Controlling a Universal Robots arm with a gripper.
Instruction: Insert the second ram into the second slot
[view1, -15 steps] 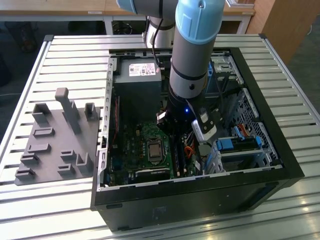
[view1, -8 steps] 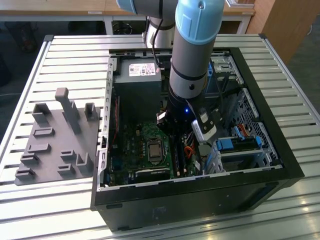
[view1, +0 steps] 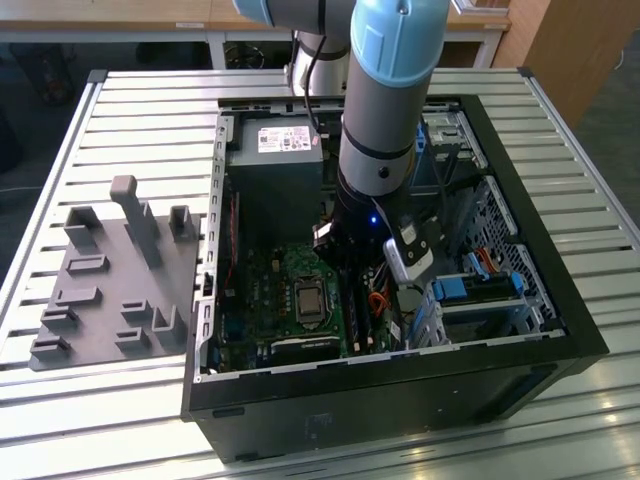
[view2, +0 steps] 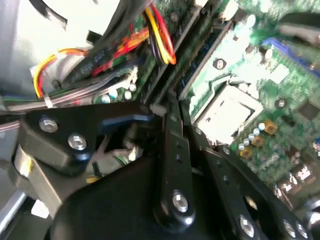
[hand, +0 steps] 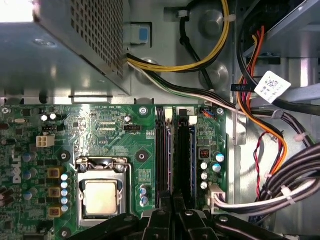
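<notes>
gripper (hand: 172, 210) fingers drawn narrow over the RAM slots (hand: 176, 155) | second ram (hand: 192, 155) seated on edge in a slot, at 3 o'clock of the CPU socket (hand: 101, 192) | tight room: cables (hand: 270, 145) crowd that side | fingertip contact hidden

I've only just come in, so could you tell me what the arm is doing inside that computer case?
The arm has its gripper low over the motherboard in the open case, right at the memory slots beside the processor socket. A blue ram stands in the slot area just ahead of the fingers. Whether it is fully seated, I can't tell. A grey fixture lies on the table beside the case, at the exterior view's left.
</notes>
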